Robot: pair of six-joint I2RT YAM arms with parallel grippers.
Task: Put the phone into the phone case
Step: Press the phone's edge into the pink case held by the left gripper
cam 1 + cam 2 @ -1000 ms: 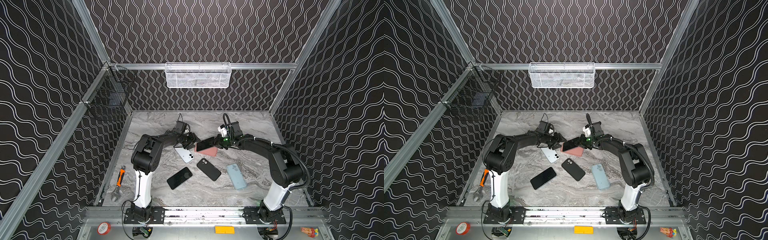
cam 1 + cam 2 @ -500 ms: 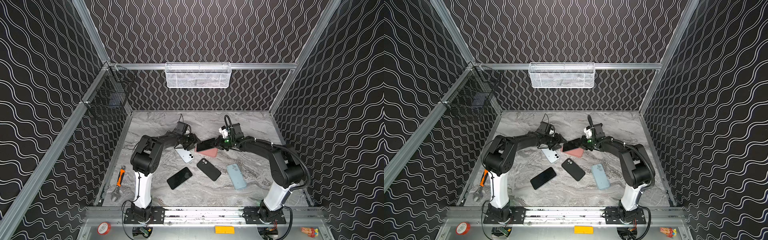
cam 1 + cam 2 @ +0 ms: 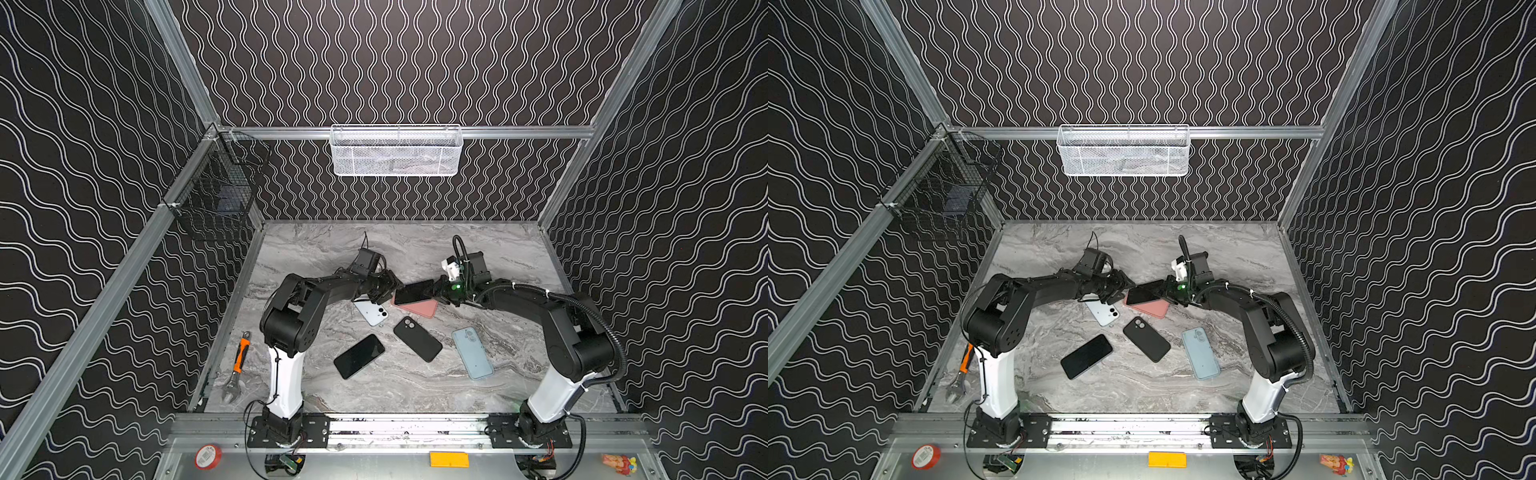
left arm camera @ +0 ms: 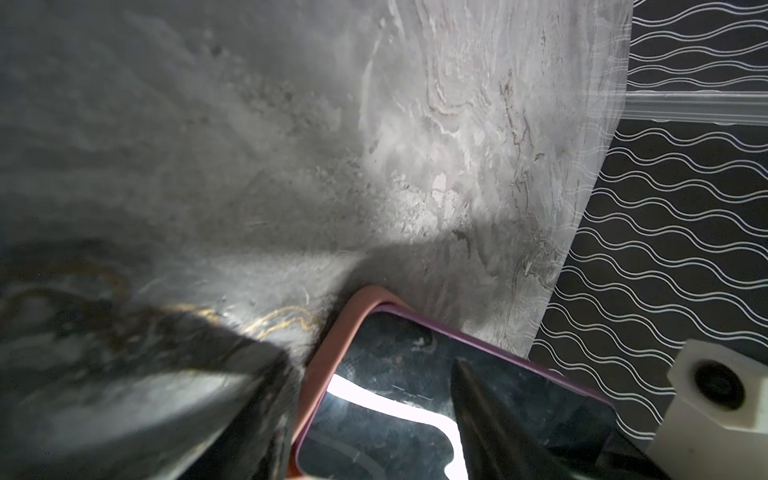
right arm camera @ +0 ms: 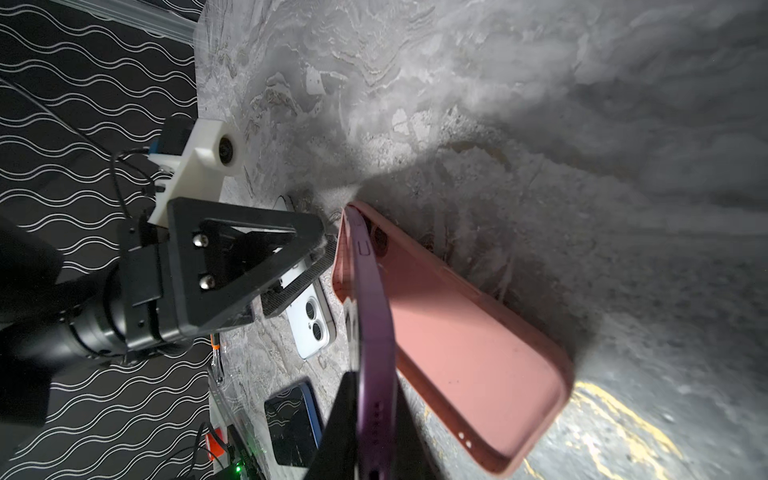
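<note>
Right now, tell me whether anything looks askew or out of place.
The purple-edged phone sits askew: one end tucked into the pink phone case, the other raised in the shut right gripper, not seated. An orange-handled wrench lies stray at the left edge of the table.

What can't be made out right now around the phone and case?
Left wrist view: left gripper fingers blurred; grip on case unclear.
Right wrist view: phone edge-on, its rim hides seating; right gripper fingers cut off by the edge.
Both top views: white phone part hidden under left arm.
</note>
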